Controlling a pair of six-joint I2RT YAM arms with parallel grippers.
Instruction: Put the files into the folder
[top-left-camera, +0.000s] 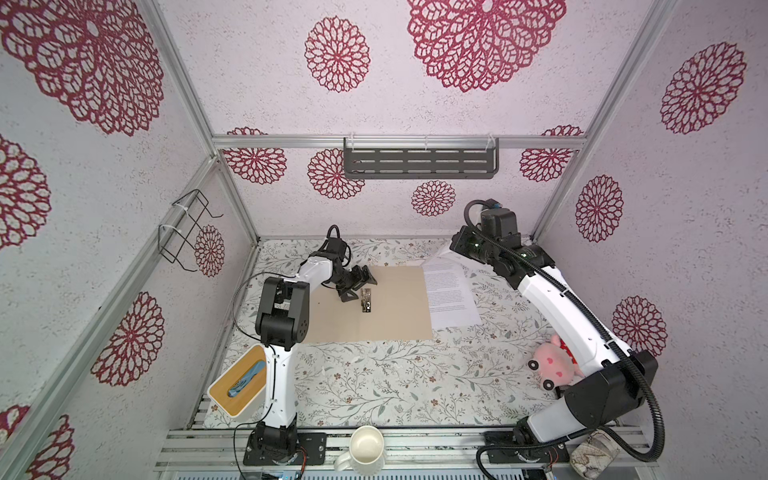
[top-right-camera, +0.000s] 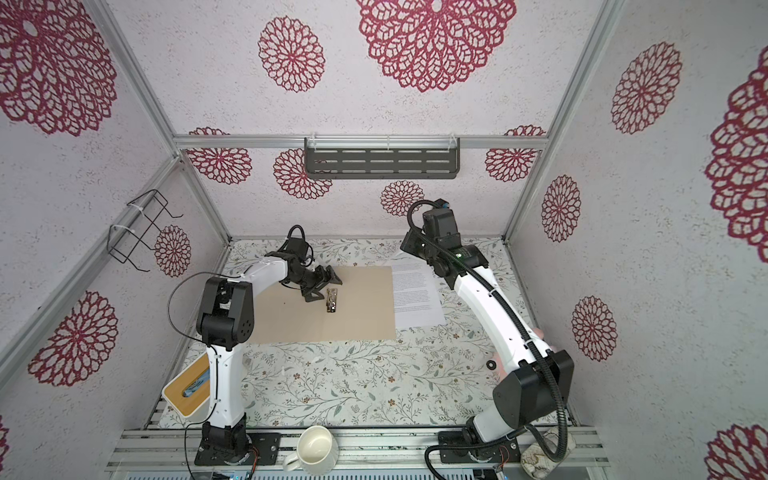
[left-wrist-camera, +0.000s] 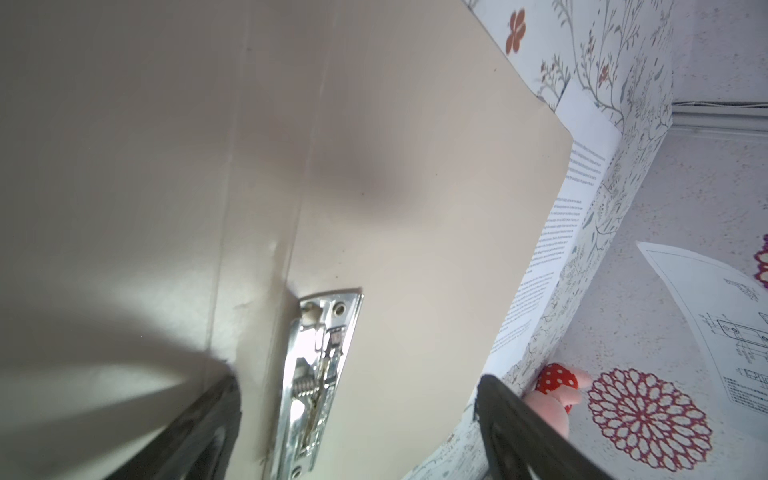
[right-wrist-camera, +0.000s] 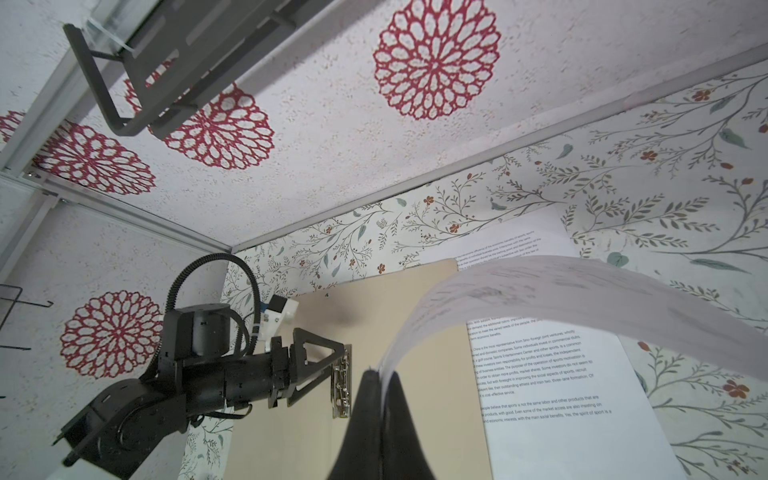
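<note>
The tan folder (top-left-camera: 390, 311) lies open on the table, its metal clip (top-left-camera: 366, 300) near the spine. My left gripper (top-left-camera: 360, 286) hovers open just over the clip, its fingers (left-wrist-camera: 498, 415) wide apart with nothing between them. A sheet of dense text (top-left-camera: 451, 295) lies flat with its left edge under the folder's right edge. The right wrist view shows my right gripper (right-wrist-camera: 380, 376) shut on the edge of the drawing sheet (right-wrist-camera: 582, 291). That sheet curls up in the air above the text sheet. Its line drawing (left-wrist-camera: 727, 324) shows in the left wrist view.
A bamboo-topped tissue box (top-left-camera: 241, 382) stands at the front left. A white mug (top-left-camera: 365, 451) and a patterned pouch (top-left-camera: 590, 459) sit on the front rail. A pink plush toy (top-left-camera: 552, 368) lies by the right arm. A grey shelf (top-left-camera: 419, 162) hangs on the back wall.
</note>
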